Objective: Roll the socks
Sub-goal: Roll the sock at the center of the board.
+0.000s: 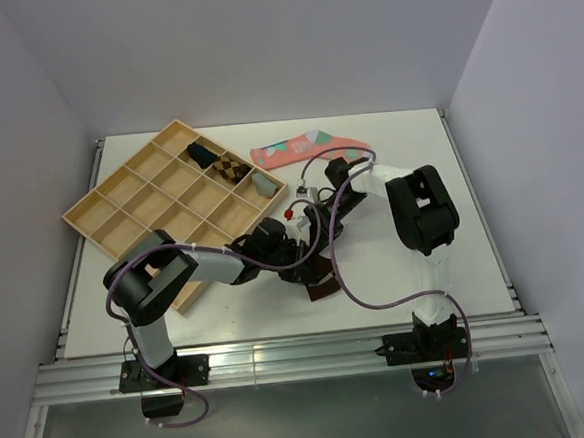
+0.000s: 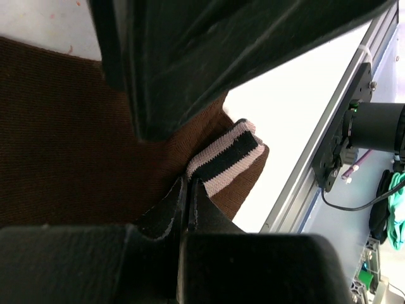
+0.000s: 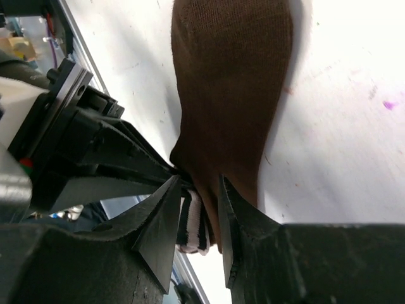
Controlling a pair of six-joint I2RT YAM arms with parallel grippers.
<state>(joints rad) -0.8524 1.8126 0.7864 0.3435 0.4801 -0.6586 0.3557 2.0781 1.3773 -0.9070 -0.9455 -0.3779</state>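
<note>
1. Table [image 1: 449, 168]: white top, walled on three sides, with both arms mounted at its near edge.
2. Wooden tray [image 1: 120, 169]: divided into many compartments, set at an angle on the table's left half.
3. Right arm [image 1: 422, 210]: black and white, bent over and reaching leftward to the table's middle.
4. Left arm [image 1: 190, 261]: reaching rightward across the tray's near corner to the same spot.
5. Patterned sock [image 1: 302, 146]: pink with green and white patches, lying flat beyond the arms, just right of the tray.
6. Brown sock [image 3: 234, 82]: lying flat on the table at centre, under both wrists, its striped cuff [image 2: 224, 158] toward the near edge.
7. Right gripper [image 3: 199, 183]: fingers set at a narrow gap, one on each side of the cuff end, with fabric filling the space between them.
8. Left gripper [image 2: 187, 182]: fingers pressed together, their tips at the brown fabric just beside the cuff. Whether any cloth is caught between them cannot be told.
9. Tray contents, in compartments along the far right side:
   - dark bundle [image 1: 202, 153]
   - checkered bundle [image 1: 230, 166]
   - grey bundle [image 1: 263, 184]
</note>
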